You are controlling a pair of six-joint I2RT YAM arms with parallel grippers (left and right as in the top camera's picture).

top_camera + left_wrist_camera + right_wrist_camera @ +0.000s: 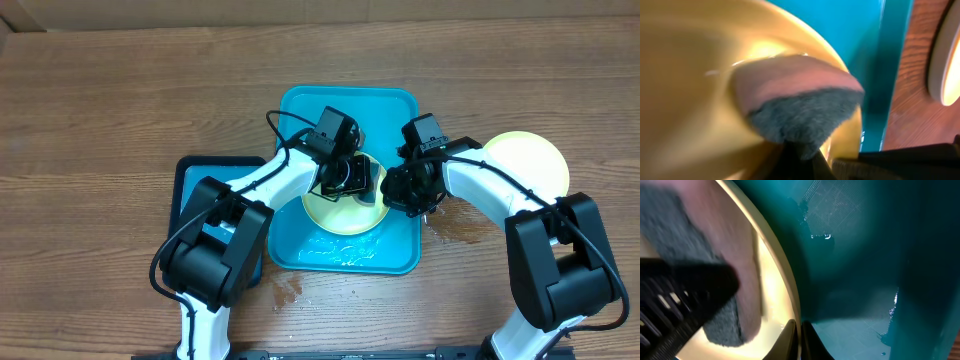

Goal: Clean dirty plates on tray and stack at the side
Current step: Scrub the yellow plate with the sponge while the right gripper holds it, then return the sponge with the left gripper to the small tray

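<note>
A pale yellow-green plate [340, 212] sits tilted in the turquoise tray [300, 110]. My left gripper [352, 182] is shut on a pink sponge with a grey scrub side [800, 100] and presses it against that plate [685, 75]. My right gripper [392, 190] is shut on the plate's right rim [790, 305], one finger on each side of the edge [799, 335]. The sponge also shows in the right wrist view [700, 255]. A second yellow-green plate [528, 160] lies on the bare wood at the right. The pale blue plate is out of view.
A smaller dark-rimmed blue tray [190, 175] lies left of the turquoise tray, partly under my left arm. Water pools in the turquoise tray's front part [345, 250]. Wet patches mark the wood [455, 225] right of the tray and at its front left [285, 288].
</note>
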